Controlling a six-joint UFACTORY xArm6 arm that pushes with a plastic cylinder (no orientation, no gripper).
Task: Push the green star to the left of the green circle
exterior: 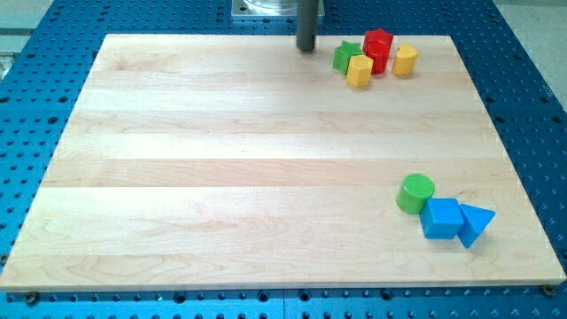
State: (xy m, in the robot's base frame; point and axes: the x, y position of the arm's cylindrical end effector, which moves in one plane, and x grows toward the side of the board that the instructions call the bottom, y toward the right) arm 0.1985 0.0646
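The green star (344, 56) lies near the view's top right, touching a yellow hexagon block (360, 71) and a red block (377, 50). The green circle (415, 193) sits at the lower right, far below the star. My tip (306, 47) is at the top edge of the board, a short way to the left of the green star and apart from it.
A yellow heart-shaped block stands just right of the red block. A blue cube (441, 218) touches the green circle's lower right, with a blue triangle (475, 223) beside it. The wooden board (221, 159) lies on a blue perforated table.
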